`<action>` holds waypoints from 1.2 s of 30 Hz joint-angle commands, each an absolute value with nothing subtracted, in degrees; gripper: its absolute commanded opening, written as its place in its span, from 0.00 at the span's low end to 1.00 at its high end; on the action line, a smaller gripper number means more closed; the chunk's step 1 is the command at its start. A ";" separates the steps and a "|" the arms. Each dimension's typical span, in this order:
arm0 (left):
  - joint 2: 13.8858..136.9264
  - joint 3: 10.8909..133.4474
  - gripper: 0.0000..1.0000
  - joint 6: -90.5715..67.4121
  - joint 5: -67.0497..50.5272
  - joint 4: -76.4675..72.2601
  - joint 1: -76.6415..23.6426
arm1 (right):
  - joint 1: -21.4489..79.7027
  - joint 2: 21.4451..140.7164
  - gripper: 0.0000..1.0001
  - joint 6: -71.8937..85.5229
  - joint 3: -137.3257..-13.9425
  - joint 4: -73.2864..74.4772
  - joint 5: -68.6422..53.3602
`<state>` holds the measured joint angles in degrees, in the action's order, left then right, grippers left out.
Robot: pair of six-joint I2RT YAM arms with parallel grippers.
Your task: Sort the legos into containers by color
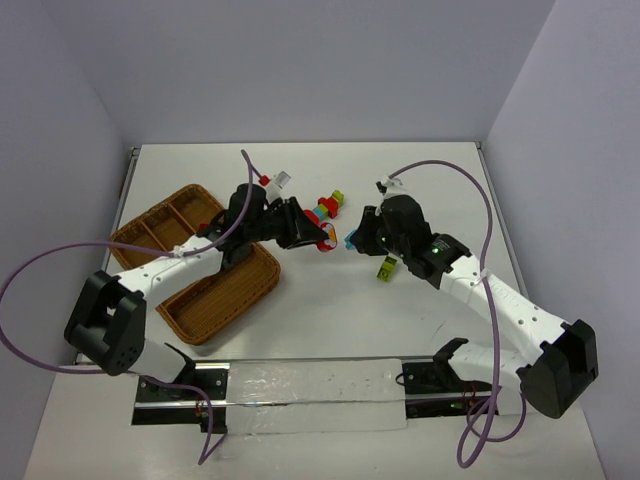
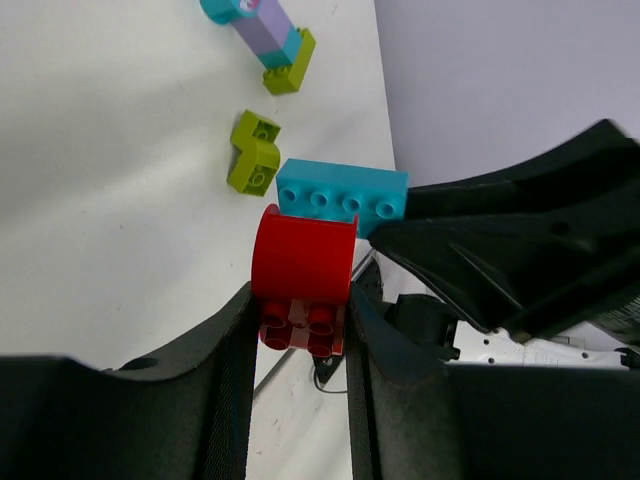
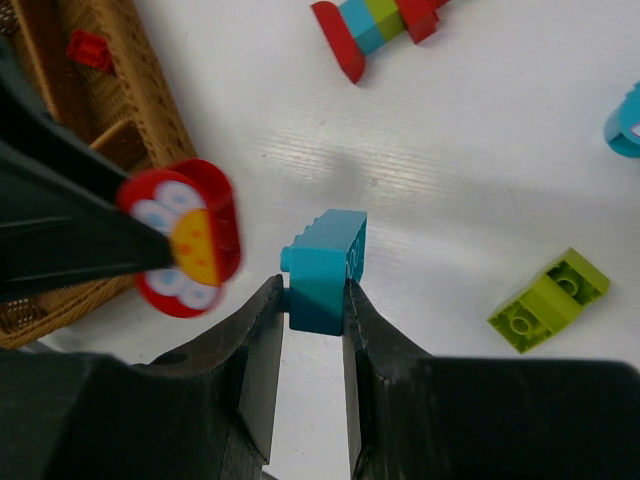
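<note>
The left tool [image 2: 300, 300] pinches a red brick [image 2: 302, 262] with a flower face, and the right tool [image 3: 313, 300] pinches a teal brick [image 3: 325, 262]. The 2 bricks are held just beside each other over the middle of the worktop [image 1: 330, 330]; whether they touch I cannot tell. The wicker tray [image 1: 215, 308] lies left, its right rim under the left arm, with 1 red piece [image 3: 90, 48] in a compartment. A lime brick [image 3: 548, 313] lies near the right tool. A mixed stack [image 1: 327, 207] sits farther back, well in from the worktop's far edge.
</note>
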<state>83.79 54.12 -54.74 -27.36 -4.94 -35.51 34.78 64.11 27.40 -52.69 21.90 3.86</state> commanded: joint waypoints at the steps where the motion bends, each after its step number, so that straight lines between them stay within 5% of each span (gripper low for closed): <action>1: 78.62 55.08 0.00 -51.85 -24.25 -0.51 -33.05 | 32.95 61.94 0.00 27.76 -51.50 21.36 5.58; 9: 76.35 62.73 0.00 -52.19 1.26 33.94 -18.28 | 32.73 60.79 0.00 27.74 -50.28 21.29 6.18; 24: 91.93 74.55 0.02 -48.84 10.32 34.25 -0.34 | 32.72 61.71 0.00 26.81 -50.93 20.23 2.78; 27: 95.96 77.37 0.17 -48.02 9.84 33.83 -0.26 | 32.70 61.38 0.00 26.82 -50.50 19.98 2.67; 28: 98.04 78.82 0.49 -48.23 9.90 34.31 -0.25 | 32.70 61.53 0.00 26.90 -50.35 20.14 2.81; 30: 100.58 80.58 0.82 -48.75 10.41 35.31 -0.18 | 32.70 61.68 0.00 27.05 -50.15 20.09 2.75; 31: 101.08 80.77 0.90 -48.65 10.27 35.21 -0.18 | 32.70 61.70 0.00 27.07 -50.04 20.04 2.72; 36: 95.92 78.11 0.95 -46.47 7.72 31.78 -0.77 | 32.78 61.59 0.00 26.55 -49.86 20.36 1.87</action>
